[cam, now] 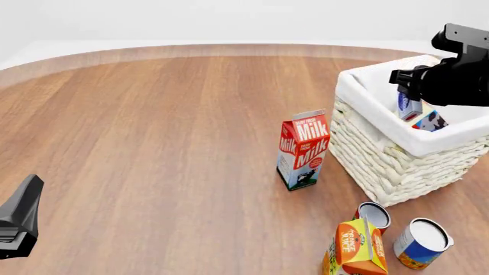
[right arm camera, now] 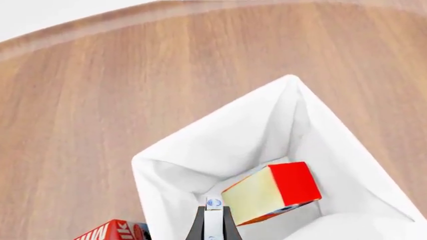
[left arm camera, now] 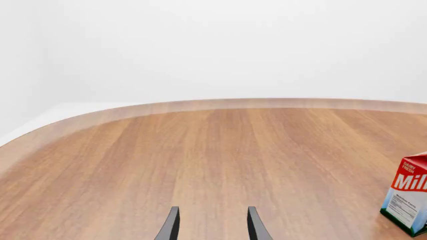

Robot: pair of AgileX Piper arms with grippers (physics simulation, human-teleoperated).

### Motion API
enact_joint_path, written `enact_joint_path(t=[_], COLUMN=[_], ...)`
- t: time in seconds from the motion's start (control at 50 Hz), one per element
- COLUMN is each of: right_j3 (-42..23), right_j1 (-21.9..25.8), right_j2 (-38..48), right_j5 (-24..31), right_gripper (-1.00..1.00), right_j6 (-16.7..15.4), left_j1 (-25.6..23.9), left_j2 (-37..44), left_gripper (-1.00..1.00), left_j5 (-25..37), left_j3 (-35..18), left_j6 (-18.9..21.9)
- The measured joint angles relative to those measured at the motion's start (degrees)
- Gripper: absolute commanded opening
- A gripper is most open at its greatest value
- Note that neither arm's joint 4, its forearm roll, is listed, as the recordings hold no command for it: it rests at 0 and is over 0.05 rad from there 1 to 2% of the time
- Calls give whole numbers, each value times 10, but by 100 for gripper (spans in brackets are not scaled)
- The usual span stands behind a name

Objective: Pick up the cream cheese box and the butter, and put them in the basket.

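Observation:
The white wicker basket (cam: 382, 154) stands at the right of the table. The butter (right arm camera: 273, 192), a red and pale yellow box, lies inside it on the white lining and also shows in the front view (cam: 430, 121). My right gripper (cam: 406, 86) hangs over the basket, shut on the small white and blue cream cheese box (cam: 409, 107), which hangs upright just inside the rim. In the right wrist view the cream cheese box (right arm camera: 213, 216) sits between the fingers. My left gripper (left arm camera: 212, 227) is open and empty, low at the near left (cam: 19, 220).
A red and white milk carton (cam: 303, 150) stands just left of the basket and shows in the left wrist view (left arm camera: 408, 200). An orange juice carton (cam: 355, 249) and two cans (cam: 372, 215) (cam: 422, 242) stand in front of the basket.

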Motion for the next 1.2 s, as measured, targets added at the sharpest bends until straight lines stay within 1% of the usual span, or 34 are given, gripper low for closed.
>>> enact_joint_path(t=[0.18, 0.2, 0.46, 0.7, 0.94, 1.2], right_j3=[2, 3, 5, 1, -31, -71], right_j1=[-1, -1, 0, 7, 47, 108], right_j2=[8, 8, 9, -14, -94, -185], right_j5=[-7, -8, -15, 1, 71, 153], right_gripper=[-100, 100, 100, 100, 100, 100], right_j6=[2, 2, 7, 6, -10, -38], left_j1=[0, 0, 0, 0, 0, 0], left_j2=[0, 0, 0, 0, 0, 0], left_gripper=[100, 100, 100, 100, 100, 100], left_j5=[0, 0, 0, 0, 0, 0], left_j3=[0, 0, 0, 0, 0, 0], left_j6=[0, 0, 0, 0, 0, 0])
